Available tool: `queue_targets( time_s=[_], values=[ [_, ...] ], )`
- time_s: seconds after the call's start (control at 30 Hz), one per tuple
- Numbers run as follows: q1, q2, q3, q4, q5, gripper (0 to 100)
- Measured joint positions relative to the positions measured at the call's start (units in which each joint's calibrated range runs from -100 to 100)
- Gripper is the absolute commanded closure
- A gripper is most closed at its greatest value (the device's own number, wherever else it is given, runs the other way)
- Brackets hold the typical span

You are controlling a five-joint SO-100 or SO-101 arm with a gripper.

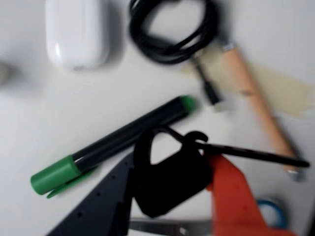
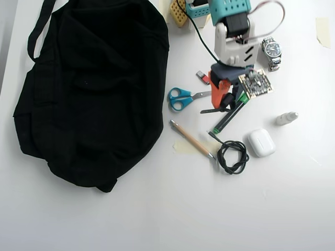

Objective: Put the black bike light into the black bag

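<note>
The gripper (image 1: pixel 170 196) points down from a folded wrist, its dark and orange fingers closed on the black bike light (image 1: pixel 167 184) (clip tail jutting sideways).

White table (image 2: pixel 157 219) carries all. Landmark: black bag (image 2: pixel 89 89), at the left in overhead view. Right of bag: blue scissors (image 2: pixel 180 98), wooden pencil (image 2: pixel 191 139), green marker (image 2: pixel 226 119). Further right: coiled black cable (image 2: pixel 233 156), white earbud case (image 2: pixel 261 143), wristwatch (image 2: pixel 271 52), small white bottle (image 2: pixel 287 118).
</note>
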Motion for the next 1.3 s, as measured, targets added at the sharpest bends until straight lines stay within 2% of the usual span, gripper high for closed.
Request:
queue_targets(
  time_s=[0.33,0.87,1.0,1.07,1.13,1.3],
  values=[
    [7.9,-5.7,-18.9,16.0,0.0,98],
    [31.4,-5.8,-22.8,15.9,0.4,98],
    [37.4,-5.8,-17.0,11.8,1.6,98],
    [38.8,-5.7,-11.7,4.5,1.8,98],
    [40.7,-5.8,-3.0,-7.2,1.8,98],
    [44.1,-5.8,15.6,-25.4,1.8,97]
  ],
)
